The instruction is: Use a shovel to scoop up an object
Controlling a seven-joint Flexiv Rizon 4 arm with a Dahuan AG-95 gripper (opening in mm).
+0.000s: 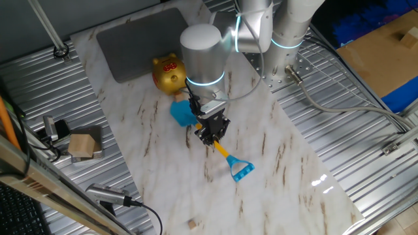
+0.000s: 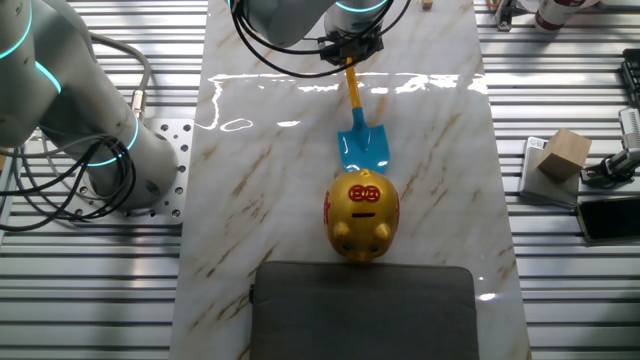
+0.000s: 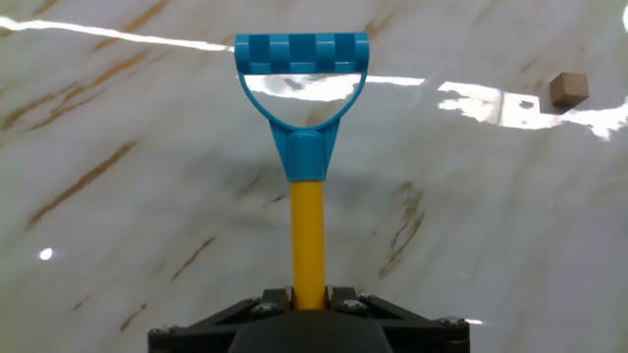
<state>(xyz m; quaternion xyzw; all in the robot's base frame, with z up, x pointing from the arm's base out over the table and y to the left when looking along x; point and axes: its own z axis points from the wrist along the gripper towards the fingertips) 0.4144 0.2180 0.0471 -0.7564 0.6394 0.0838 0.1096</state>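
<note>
The shovel lies across the middle of the marble top. Its light-blue blade [image 1: 183, 114] [image 2: 363, 148] is close to the gold pig bank, and its blue D-shaped end [image 1: 241, 171] [image 3: 302, 59] points away from the bank. My gripper [image 1: 212, 134] [image 2: 350, 55] [image 3: 307, 294] is shut on the yellow shaft [image 3: 307, 226], with one finger on each side of it. I cannot tell whether the shovel is lifted off the surface. The object, a tiny tan cube [image 1: 192, 224] [image 3: 568, 88], sits apart near the table's edge, beyond the D-shaped end and off to one side.
A gold pig bank [image 1: 168, 73] [image 2: 362, 215] stands right by the blade. Behind it lies a grey pad [image 1: 140, 42] [image 2: 365, 310]. A larger tan block [image 1: 83, 145] [image 2: 562, 152] rests on the metal frame beside the marble, among cables and clamps.
</note>
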